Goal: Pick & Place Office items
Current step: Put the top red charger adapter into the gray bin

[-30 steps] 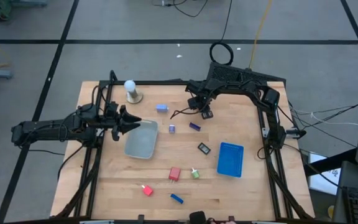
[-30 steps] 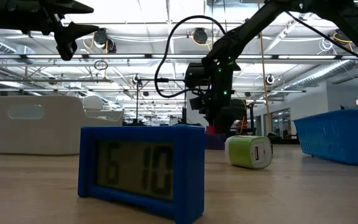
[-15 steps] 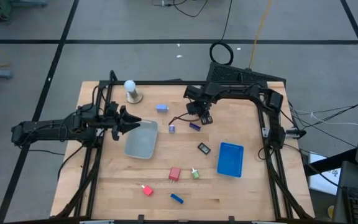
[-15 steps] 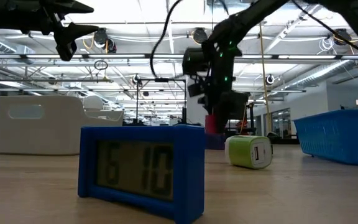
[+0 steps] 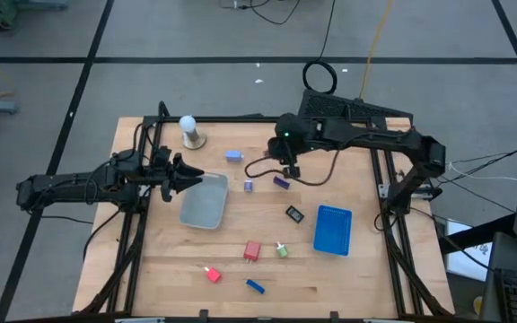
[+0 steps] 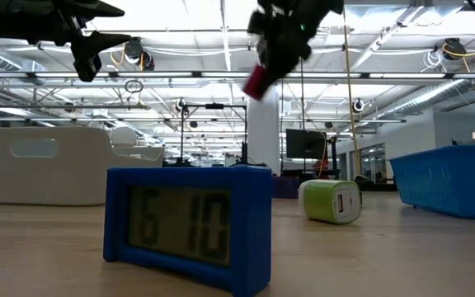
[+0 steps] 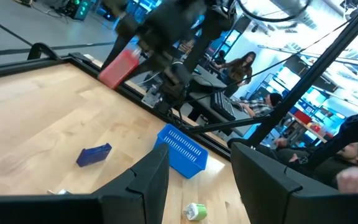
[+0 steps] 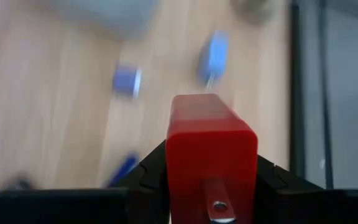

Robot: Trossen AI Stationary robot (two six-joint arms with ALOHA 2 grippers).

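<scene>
My right gripper (image 8: 210, 171) is high above the table's far middle (image 5: 287, 154), shut on a small red block (image 8: 210, 143), which also shows in the low view (image 6: 256, 82). Other office items lie flat on the wood: a light blue block (image 5: 233, 155), a lavender one (image 5: 249, 186), a purple one (image 5: 281, 182), a black one (image 5: 294, 213), a red one (image 5: 252, 250), a green one (image 5: 282, 250) and a blue one (image 5: 256, 287). My left gripper (image 5: 193, 176) hangs open at the grey tray's (image 5: 205, 202) left rim, holding nothing. My right gripper pinches the red block by two opposite sides (image 8: 174, 163), one dark finger (image 8: 151, 171) on each. The block's far end sticks out past the fingertips. The fingers slant down from the table's right and far side. The block is tilted and lifted clear (image 6: 256, 82).
A blue tray (image 5: 332, 230) stands at the right, and a white ball on a brass base (image 5: 188, 131) at the far left. Another red item (image 5: 212, 274) lies near the front. In the low view a blue clock-like block (image 6: 188, 227) stands close to the camera.
My right gripper has risen steeply from just above the table, carrying the red block high and clear, and has drifted a little toward the table's left. It has tipped to a shallower slant. My left arm has kept still.
</scene>
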